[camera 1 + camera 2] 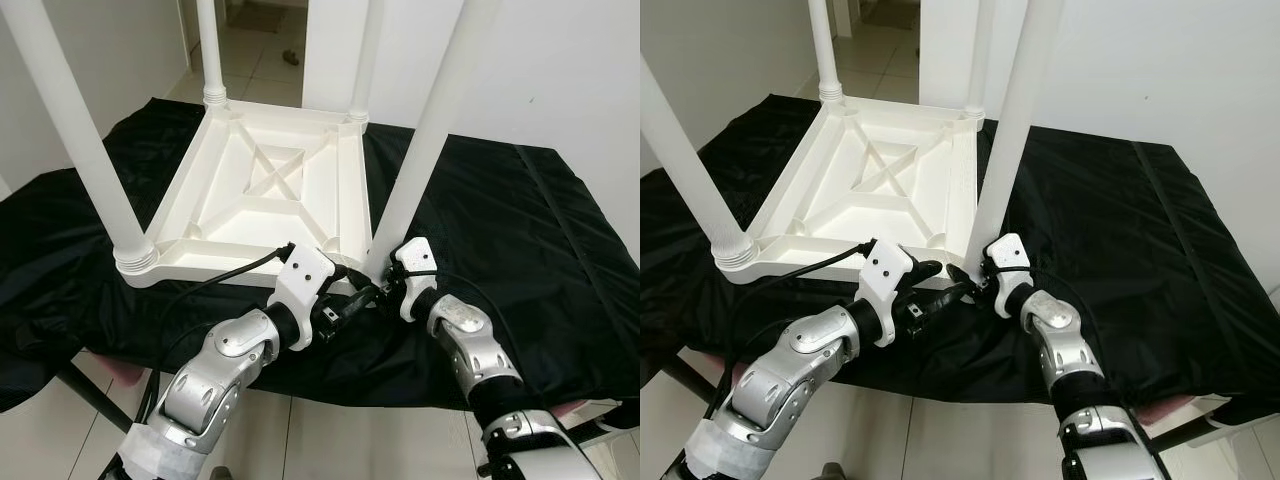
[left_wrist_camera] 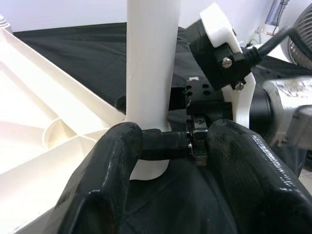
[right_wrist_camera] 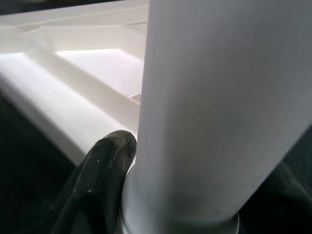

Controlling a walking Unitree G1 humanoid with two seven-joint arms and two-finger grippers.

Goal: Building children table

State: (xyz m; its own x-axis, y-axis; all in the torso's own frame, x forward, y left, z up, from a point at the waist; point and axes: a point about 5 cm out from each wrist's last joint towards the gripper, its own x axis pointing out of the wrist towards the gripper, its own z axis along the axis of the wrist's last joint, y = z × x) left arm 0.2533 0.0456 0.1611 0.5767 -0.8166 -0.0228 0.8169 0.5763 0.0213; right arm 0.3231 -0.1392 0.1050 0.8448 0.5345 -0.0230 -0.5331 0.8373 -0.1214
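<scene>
Item: white children's table (image 1: 262,190), upside down on the black-covered tabletop (image 1: 520,230) so the legs stand upward. Your right gripper (image 1: 385,285) has its fingers (image 3: 100,175) pinching the base of the near-right leg (image 1: 420,150), apparently steadying it in its corner socket. Your left gripper (image 1: 350,305) sits just beside, fingers (image 2: 109,170) spread around the right one's finger.

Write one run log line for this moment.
table top upside down on black cloth | right pincer shut on near-right leg base | left pincer beside it, open

One upturned tabletop (image 1: 262,190), four legs (image 1: 430,120) standing on it, one black cloth (image 1: 520,250), two grippers (image 1: 352,305).
</scene>
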